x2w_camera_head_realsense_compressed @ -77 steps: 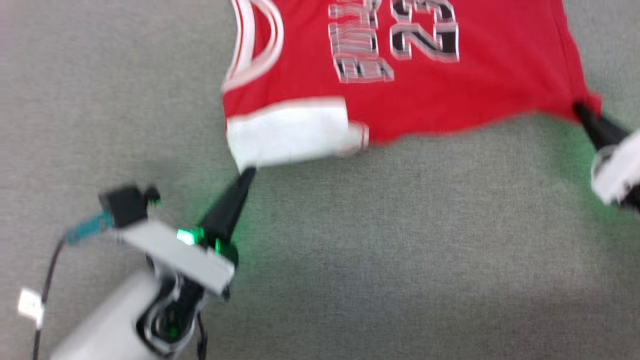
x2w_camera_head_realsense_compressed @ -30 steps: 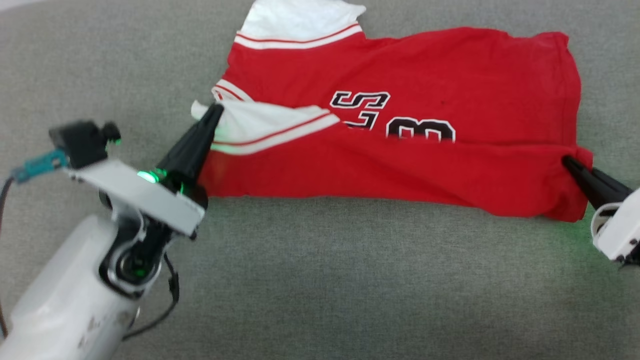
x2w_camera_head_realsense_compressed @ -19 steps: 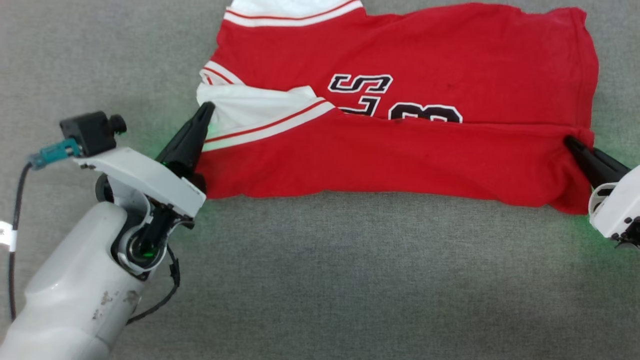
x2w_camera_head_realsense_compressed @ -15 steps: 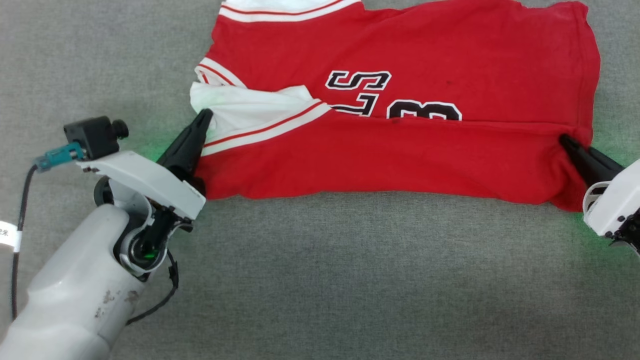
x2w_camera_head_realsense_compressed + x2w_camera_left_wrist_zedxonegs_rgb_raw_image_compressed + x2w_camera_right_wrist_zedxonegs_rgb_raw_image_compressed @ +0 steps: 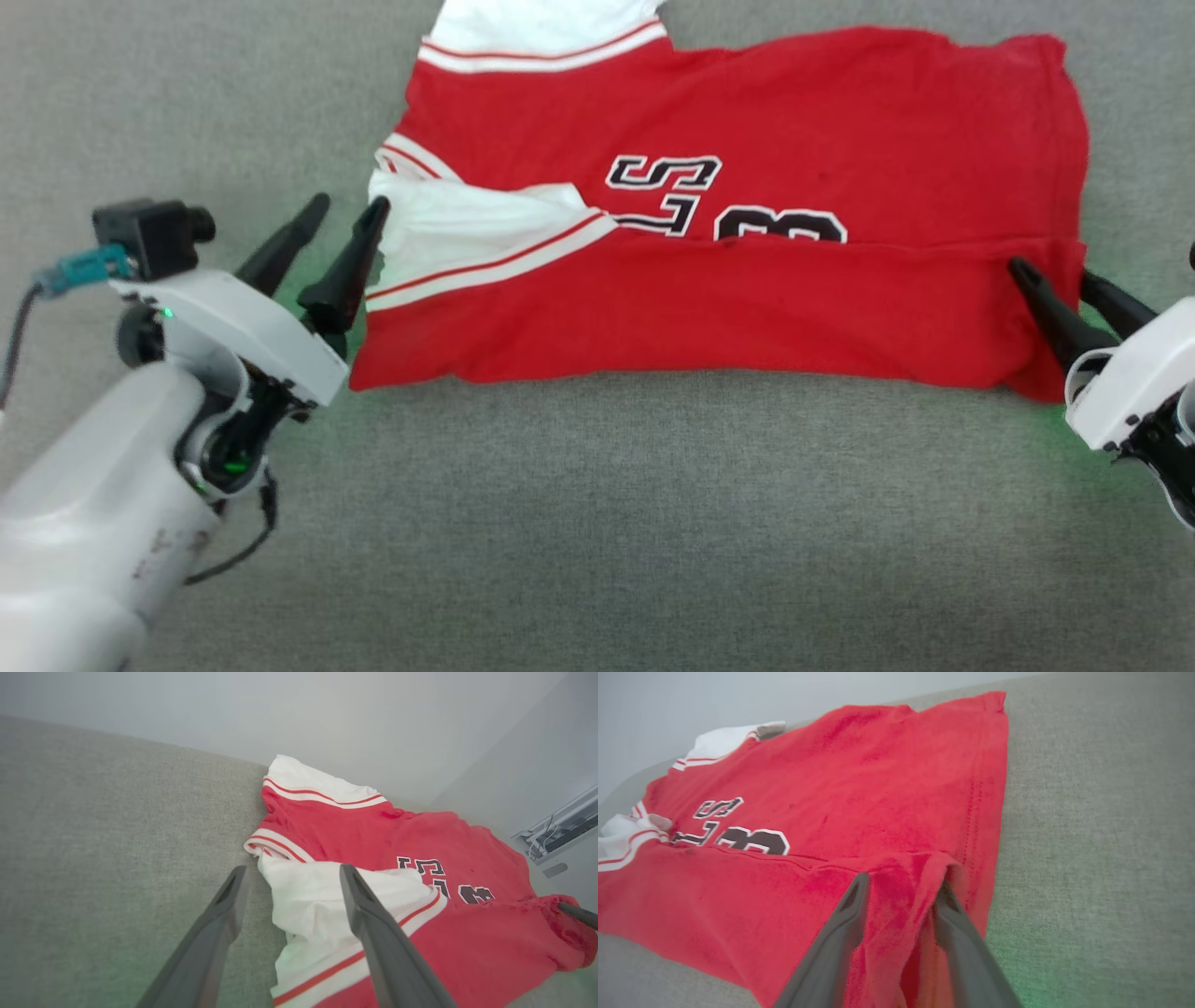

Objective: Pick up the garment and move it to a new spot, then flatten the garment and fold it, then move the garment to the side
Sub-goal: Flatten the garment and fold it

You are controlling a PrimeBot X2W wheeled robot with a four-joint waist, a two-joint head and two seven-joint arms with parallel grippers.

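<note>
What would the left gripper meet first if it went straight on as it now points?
Most likely the garment, at its white cuff panel, lying by the fingertips of the open left gripper; how high it hangs above the cloth is unclear.

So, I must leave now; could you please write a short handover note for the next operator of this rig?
Left gripper: open, holding nothing, at the edge of the white cuff panel.
Right gripper: open, with a ridge of the red hem corner between its fingers.
Bright red soft fabric garment: lies on the grey fabric surface.
Done: laid flat; near long edge folded over, covering the lower part of the black lettering.
Left: probably further folding, then moving it to the side.
</note>
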